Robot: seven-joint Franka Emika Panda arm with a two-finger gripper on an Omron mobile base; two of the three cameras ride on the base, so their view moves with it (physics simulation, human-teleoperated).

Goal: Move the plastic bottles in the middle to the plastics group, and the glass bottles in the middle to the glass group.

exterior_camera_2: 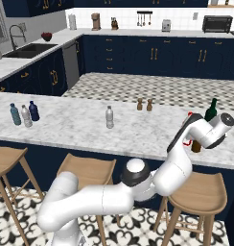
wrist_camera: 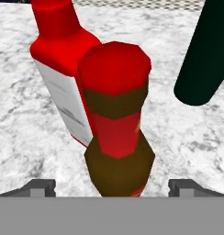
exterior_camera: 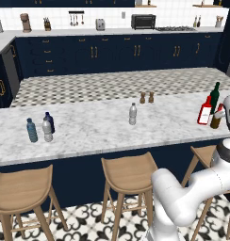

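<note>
An amber-brown glass bottle (wrist_camera: 118,137) with a reddish top stands upright between the fingertips of my gripper (wrist_camera: 113,186), which is open with a gap on each side. Just behind it are the glass group's red white-labelled bottle (wrist_camera: 63,78) and the dark green bottle (wrist_camera: 205,55). In the left base view these three stand at the counter's right end: amber (exterior_camera: 216,121), red (exterior_camera: 205,112), green (exterior_camera: 214,92). One clear plastic bottle (exterior_camera: 132,114) stands mid-counter. Another clear bottle (exterior_camera: 47,130) stands at the left, beside the teal bottle (exterior_camera: 31,130) and the navy bottle (exterior_camera: 49,121).
Two small brown shakers (exterior_camera: 146,98) stand behind the middle bottle. Wooden stools (exterior_camera: 128,176) line the front of the marble counter (exterior_camera: 88,132). In the right base view my arm hides part of the amber bottle (exterior_camera_2: 196,146).
</note>
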